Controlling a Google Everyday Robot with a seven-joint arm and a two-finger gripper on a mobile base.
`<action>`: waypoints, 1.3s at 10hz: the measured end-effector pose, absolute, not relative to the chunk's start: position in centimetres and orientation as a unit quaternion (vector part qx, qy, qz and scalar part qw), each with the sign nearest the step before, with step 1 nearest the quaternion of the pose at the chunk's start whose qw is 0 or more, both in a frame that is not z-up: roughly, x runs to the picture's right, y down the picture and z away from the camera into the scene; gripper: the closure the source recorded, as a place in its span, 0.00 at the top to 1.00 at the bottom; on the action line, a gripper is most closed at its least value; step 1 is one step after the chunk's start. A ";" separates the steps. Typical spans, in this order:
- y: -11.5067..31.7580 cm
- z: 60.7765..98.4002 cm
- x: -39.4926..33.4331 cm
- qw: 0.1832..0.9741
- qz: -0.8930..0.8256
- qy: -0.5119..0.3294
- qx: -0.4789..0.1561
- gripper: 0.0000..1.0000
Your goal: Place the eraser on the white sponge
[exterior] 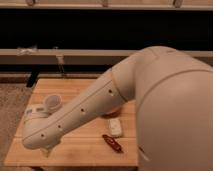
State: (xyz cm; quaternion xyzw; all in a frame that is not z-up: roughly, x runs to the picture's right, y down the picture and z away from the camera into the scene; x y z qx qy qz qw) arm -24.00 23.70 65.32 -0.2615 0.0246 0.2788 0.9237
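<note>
My arm sweeps from the right across the wooden table (pixel 85 152) to its front left. My gripper (pixel 47 149) shows only as a small pale tip under the arm's end, low over the table's front-left part. The eraser is hidden behind the arm. The white sponge (pixel 116 127), a small off-white block, lies on the table right of centre, just clear of the arm and well to the right of the gripper.
A slim red tool (pixel 112 142) lies just in front of the sponge. A translucent plastic cup (pixel 52 102) stands at the left, close behind the arm. An orange bowl's edge (pixel 112 113) peeks out beside the arm. A dark shelf unit runs behind the table.
</note>
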 end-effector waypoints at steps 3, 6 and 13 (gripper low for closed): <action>24.3 67.0 -27.6 0.929 0.256 0.030 -0.266 0.80; 25.3 68.2 -29.7 0.934 0.238 0.037 -0.264 0.80; 26.9 73.3 -31.5 0.916 0.245 0.069 -0.310 0.80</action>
